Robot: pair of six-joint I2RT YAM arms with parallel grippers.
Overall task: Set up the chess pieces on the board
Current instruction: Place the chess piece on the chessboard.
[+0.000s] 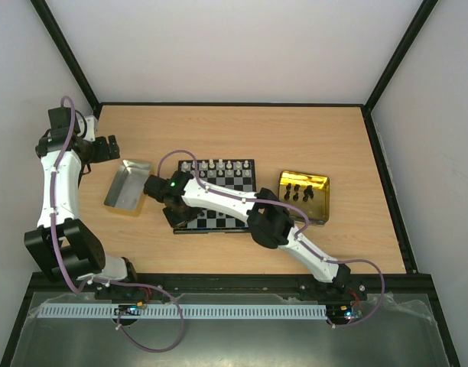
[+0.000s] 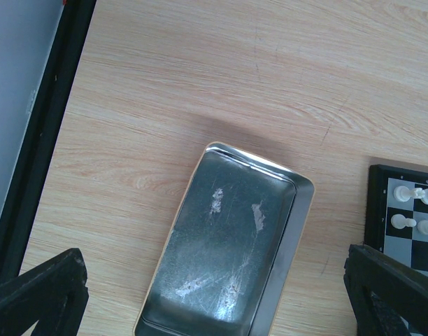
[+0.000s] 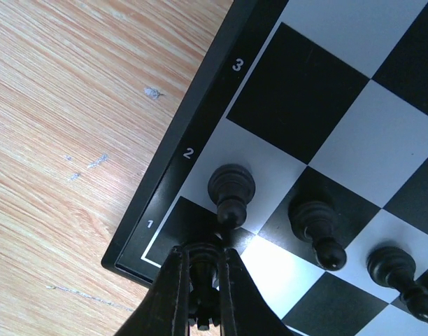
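You had the right pincer (image 3: pixel 203 283) pinching a black piece (image 3: pixel 204 264) over the corner square of the board (image 3: pixel 326 91), lower left of the wrist view, beside a pawn (image 3: pixel 231 189). Next, I'd judge, it needed lowering upright, then releasing. Your left pincer (image 2: pixel 214 297) hung spread over the silver tray (image 2: pixel 228 210).

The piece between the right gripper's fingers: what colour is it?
Black. The right gripper holds this piece; it shows clearest in the right wrist view.
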